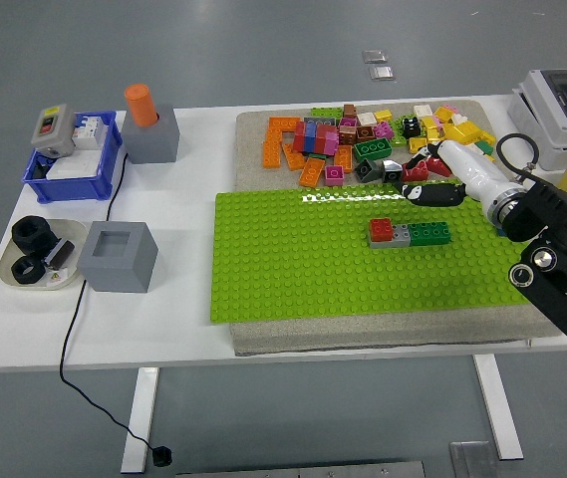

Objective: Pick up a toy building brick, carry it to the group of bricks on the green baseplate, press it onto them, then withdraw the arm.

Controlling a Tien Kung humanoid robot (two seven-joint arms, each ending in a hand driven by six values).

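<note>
A short row of red, grey and green bricks sits pressed onto the green baseplate, right of its middle. My right hand hovers at the baseplate's far right edge, beside the loose brick pile, above and to the right of the row. Its black fingers are relaxed and hold nothing. The white forearm leads back to the black arm at the right edge. My left arm does not appear.
A grey mat lies under the baseplate and pile. At the left stand a grey hollow block, a block with an orange cylinder, a blue bin and a plate of black parts. White boxes sit at the far right.
</note>
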